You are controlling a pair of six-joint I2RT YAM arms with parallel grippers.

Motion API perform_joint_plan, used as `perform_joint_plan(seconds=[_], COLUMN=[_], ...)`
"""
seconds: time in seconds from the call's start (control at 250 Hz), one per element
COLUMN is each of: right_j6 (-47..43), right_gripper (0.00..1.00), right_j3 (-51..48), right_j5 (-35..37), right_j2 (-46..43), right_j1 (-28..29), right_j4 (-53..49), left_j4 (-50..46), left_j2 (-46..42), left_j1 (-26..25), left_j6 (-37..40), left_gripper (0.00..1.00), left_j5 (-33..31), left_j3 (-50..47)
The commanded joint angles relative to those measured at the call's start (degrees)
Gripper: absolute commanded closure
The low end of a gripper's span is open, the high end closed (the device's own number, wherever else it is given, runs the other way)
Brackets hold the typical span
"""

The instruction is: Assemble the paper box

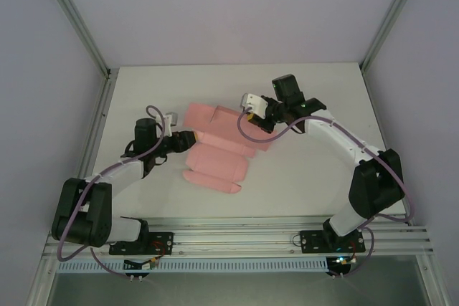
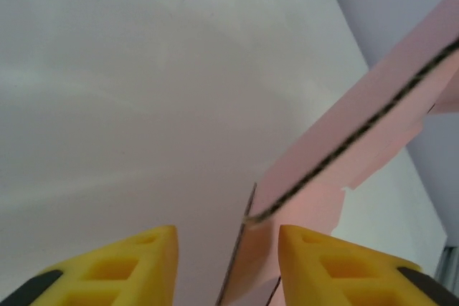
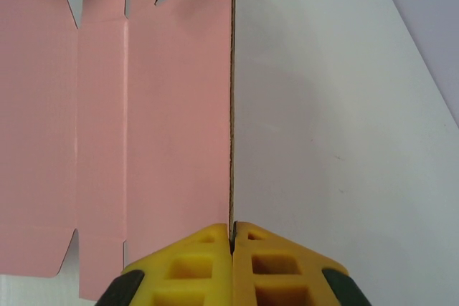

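The white bench carries the paper box, a pink die-cut sheet held up at its back edge between the two arms with its flaps spread out. The right gripper is clenched on the sheet's back edge, yellow fingers pinched together with the card's edge between them. The left gripper sits at the sheet's left side, released, fingers spread, with a pink card edge reaching into the gap
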Motion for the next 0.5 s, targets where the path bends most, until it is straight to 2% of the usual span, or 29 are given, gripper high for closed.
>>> perform_joint_plan(seconds=[0.0,0.072,0.172,0.22,0.395,0.495], right_j6=[0.64,0.91,1.42,1.82,4.79,6.22], right_gripper=[1.0,1.0,1.0,1.0,1.0,1.0], right_j3=[2.23,2.23,2.31,2.51,4.38,5.44], right_j5=[-2.1,-1.54,-1.29,-0.98,-1.12,-2.56], right_j2=[-0.26,-0.08,0.01,0.31,1.97,3.13], right_j1=[-0.45,-0.54,-0.6,-0.71,-0.84,-0.99], right_j4=[-1.33,-1.18,-1.23,-1.27,-2.49,-3.83], left_j4=[5.82,6.45,4.54,3.41,3.53,4.56], left_j2=[-0.57,-1.71,-3.07,-3.64,-5.64,-6.46], left_j1=[0.59,0.59,0.6,0.65,0.46,0.16], left_j6=[-0.34,-0.39,0.15,0.28,-0.03,-0.43], left_gripper=[0.62,0.65,0.85,0.91,0.89,1.0], left_j5=[3.62,3.18,1.87,1.9,1.39,0.77], left_j3=[1.07,0.36,0.04,0.07,-1.7,-2.46])
